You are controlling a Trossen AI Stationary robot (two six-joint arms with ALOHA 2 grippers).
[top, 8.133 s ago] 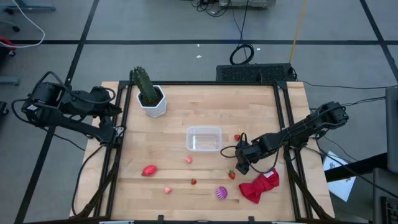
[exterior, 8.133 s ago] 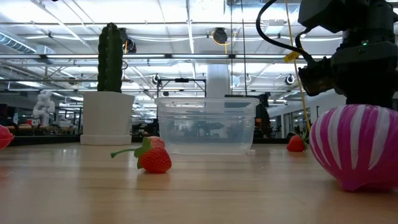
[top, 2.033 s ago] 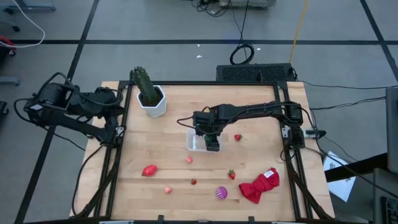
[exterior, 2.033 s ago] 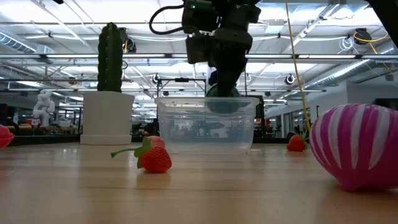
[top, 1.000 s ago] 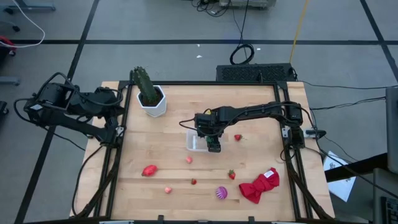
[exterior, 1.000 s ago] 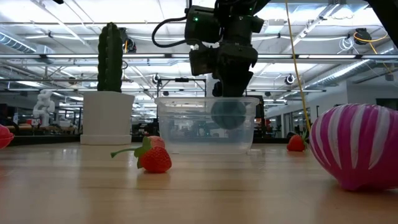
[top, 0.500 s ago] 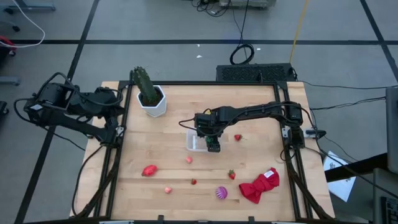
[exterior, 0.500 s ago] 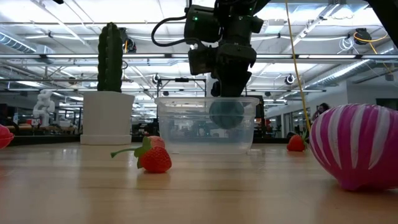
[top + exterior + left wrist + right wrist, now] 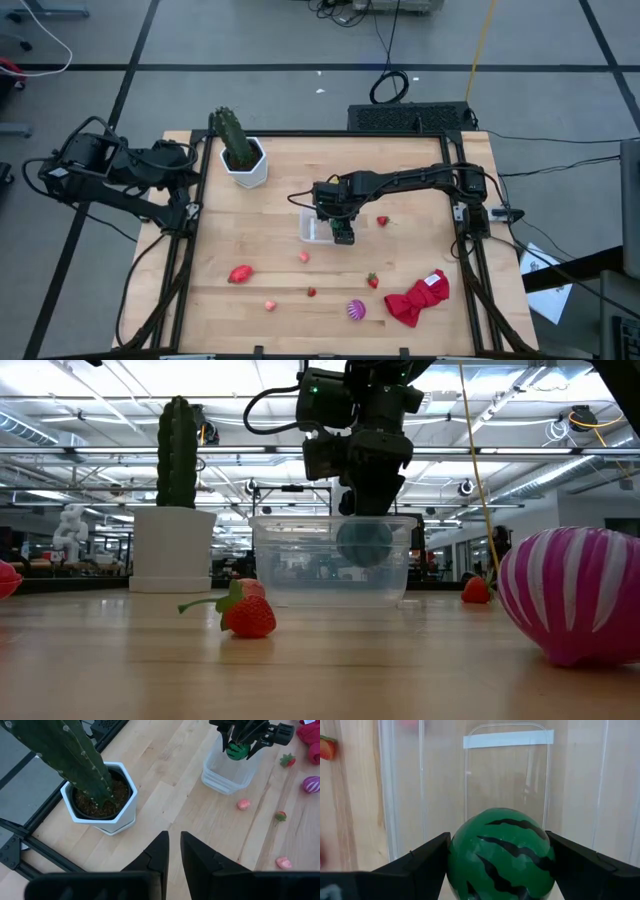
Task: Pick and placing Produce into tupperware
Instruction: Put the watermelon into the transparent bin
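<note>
1. Your left gripper point(image 9: 171, 851) waits by the cactus pot point(image 9: 245, 165), fingers slightly apart
2. Your right gripper point(image 9: 500, 851) squeezes the green striped ball point(image 9: 500, 852) inside the tupperware point(image 9: 313, 228); lower it gently, then let go

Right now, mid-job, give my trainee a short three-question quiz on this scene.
1. True or false: the right gripper holds the green striped ball over the clear plastic tub.
2. Which stands beside the white hexagonal pot? A) the parked left gripper B) the red cloth C) the purple striped piece
3. Fill in: the tub's floor is ____ of produce.

Key: 1 true; 2 A; 3 bare.
</note>
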